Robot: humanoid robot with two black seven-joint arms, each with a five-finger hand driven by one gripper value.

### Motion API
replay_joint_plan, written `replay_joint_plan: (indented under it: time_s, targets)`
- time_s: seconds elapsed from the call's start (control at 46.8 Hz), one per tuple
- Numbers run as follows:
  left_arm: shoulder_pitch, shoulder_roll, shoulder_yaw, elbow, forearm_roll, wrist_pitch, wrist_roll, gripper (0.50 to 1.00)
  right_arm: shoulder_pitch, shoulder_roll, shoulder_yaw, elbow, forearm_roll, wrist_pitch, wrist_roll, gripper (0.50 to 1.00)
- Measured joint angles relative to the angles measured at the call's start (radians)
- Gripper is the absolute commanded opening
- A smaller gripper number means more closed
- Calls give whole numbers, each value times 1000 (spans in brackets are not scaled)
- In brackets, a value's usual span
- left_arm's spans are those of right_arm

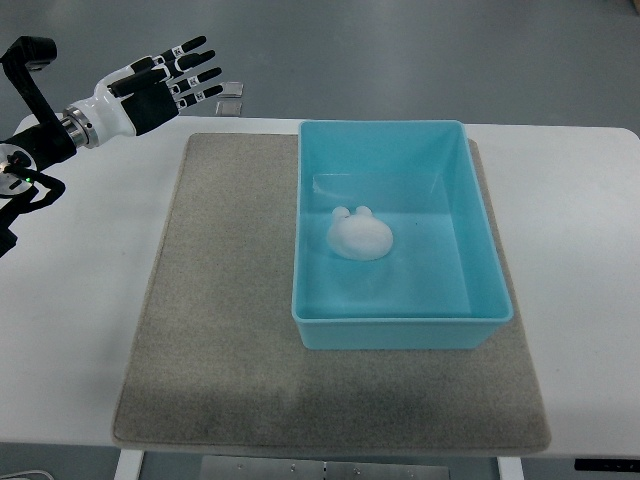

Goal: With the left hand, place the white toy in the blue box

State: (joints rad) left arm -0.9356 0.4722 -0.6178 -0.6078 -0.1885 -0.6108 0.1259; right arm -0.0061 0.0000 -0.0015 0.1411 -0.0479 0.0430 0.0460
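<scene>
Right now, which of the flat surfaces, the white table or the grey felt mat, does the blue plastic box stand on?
The grey felt mat: the blue plastic box stands on its right part, while the white table only surrounds the mat.

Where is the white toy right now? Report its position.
In the top view, the white toy lies on the floor of the blue box, slightly left of its middle, far from the left hand at upper left.
</scene>
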Motion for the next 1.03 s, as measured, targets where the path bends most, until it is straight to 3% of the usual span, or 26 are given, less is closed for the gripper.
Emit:
replay_joint_plan:
  time_s: [1.027]
  targets:
    - [63, 8, -65, -11, 15, 0, -21, 996, -1, 0, 3, 12, 2, 12, 0, 936]
